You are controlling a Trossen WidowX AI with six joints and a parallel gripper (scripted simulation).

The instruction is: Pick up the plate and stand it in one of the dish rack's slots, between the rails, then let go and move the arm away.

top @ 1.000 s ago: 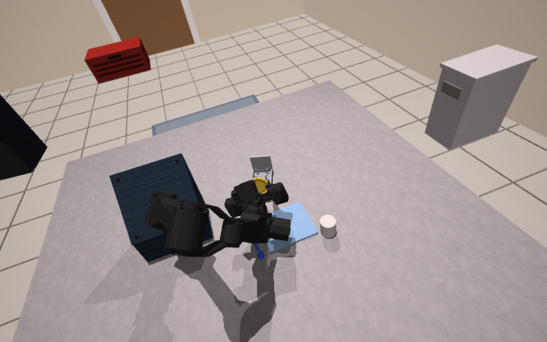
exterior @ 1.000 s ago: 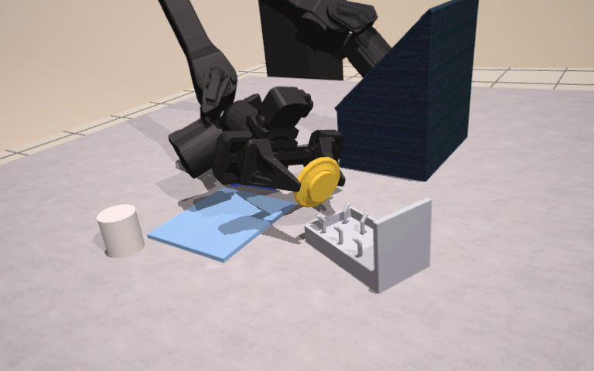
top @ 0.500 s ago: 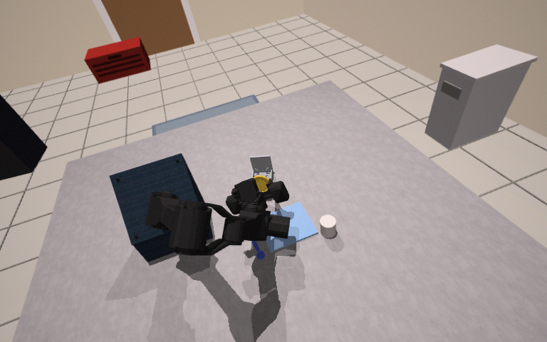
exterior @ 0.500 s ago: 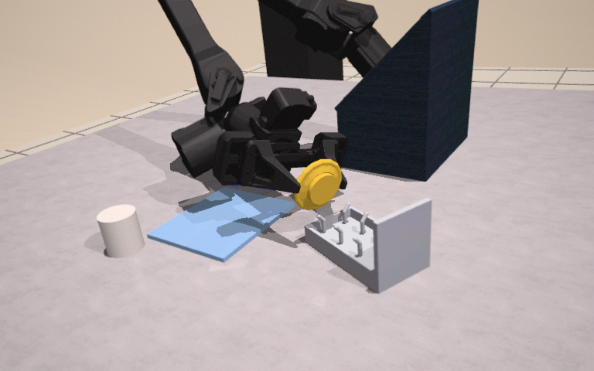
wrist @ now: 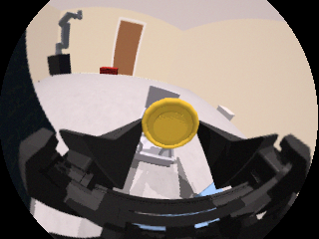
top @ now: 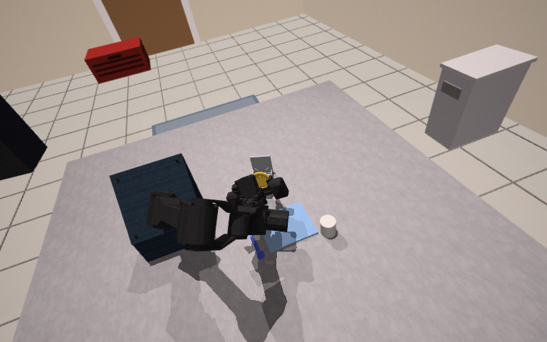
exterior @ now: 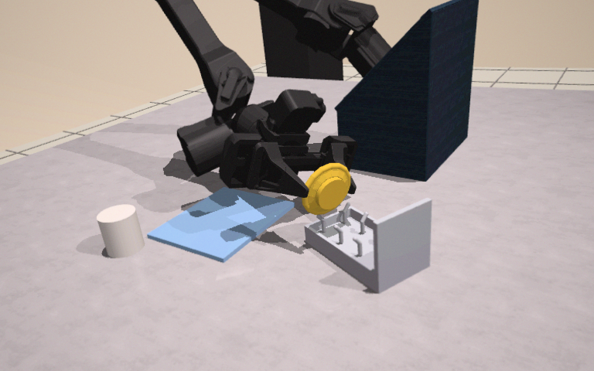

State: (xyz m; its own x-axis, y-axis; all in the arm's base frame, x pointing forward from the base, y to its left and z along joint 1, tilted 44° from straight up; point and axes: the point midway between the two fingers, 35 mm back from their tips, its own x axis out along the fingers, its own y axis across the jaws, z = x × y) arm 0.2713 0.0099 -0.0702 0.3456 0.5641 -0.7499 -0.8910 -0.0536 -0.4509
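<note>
Your gripper (exterior: 329, 185) is pinching the yellow plate (exterior: 328, 188) by its edges and holds it upright, just above the near-left end of the dish rack (exterior: 372, 244). Picking is done; you must lower it between the rails, release, and move away.

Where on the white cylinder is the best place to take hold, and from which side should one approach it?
Grip the white cylinder across its curved side wall, coming down from above. It stands upright on its flat end, apart from the light blue sheet, so both sides are free for the fingers. The end effector is shut on the yellow plate, above the dish rack.
</note>
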